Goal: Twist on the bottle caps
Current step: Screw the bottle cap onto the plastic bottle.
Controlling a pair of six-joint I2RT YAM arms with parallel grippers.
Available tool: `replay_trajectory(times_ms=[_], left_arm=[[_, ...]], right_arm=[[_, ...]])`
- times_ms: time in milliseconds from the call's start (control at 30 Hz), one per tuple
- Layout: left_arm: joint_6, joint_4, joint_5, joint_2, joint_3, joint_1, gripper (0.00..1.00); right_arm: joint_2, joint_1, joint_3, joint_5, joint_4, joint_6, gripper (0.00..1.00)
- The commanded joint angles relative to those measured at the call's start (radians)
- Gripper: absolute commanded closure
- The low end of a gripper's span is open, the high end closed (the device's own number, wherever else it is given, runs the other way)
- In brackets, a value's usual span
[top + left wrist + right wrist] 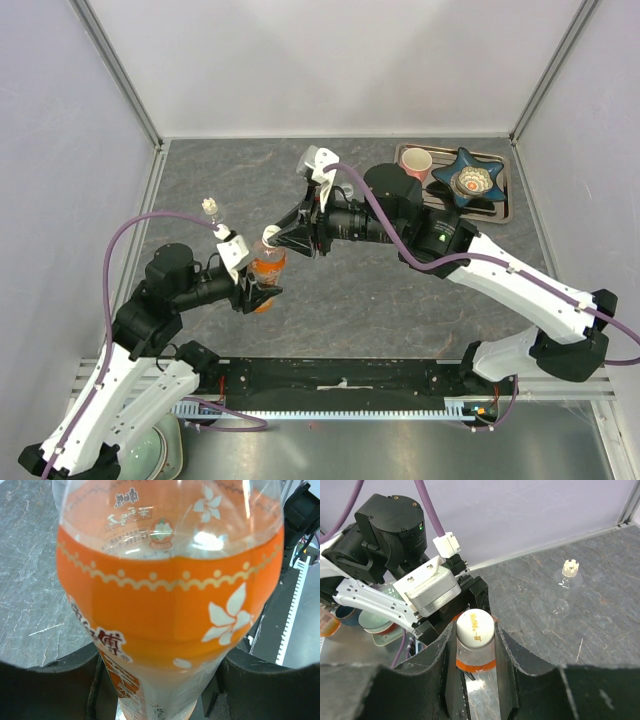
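At the centre of the grey table (350, 310), the orange bottle (267, 268) is gripped between both arms. The left gripper (258, 288) is clamped around the bottle's labelled body, and in the left wrist view its dark fingers (50, 690) press on either side of the orange label. The right gripper (475, 631) comes in from the right and is closed on the white cap (475, 624), which sits on the bottle's neck. Whether the bottle's base touches the table cannot be told. A tiny clear bottle (210, 210) stands upright to the left, apart from both arms, with a pale cap on its mouth. At the far right, a tray (508, 200) holds a pink mug (416, 162) and a blue star-shaped dish (470, 178).
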Motion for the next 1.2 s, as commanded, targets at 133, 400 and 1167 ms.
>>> replay_trajectory(times_ms=[133, 400, 1167], left_arm=[[-0.068, 0.249, 0.008, 0.04, 0.077, 0.012, 0.98], [-0.007, 0.248, -0.035, 0.022, 0.028, 0.01, 0.98], [0.036, 0.312, -0.313, -0.017, -0.024, 0.01, 0.98]], right_arm=[[0.01, 0.052, -0.082, -0.096, -0.116, 0.075, 0.95], [0.06, 0.084, 0.038, -0.008, -0.275, 0.076, 0.98], [0.215, 0.225, 0.167, 0.546, -0.452, 0.443, 1.0]])
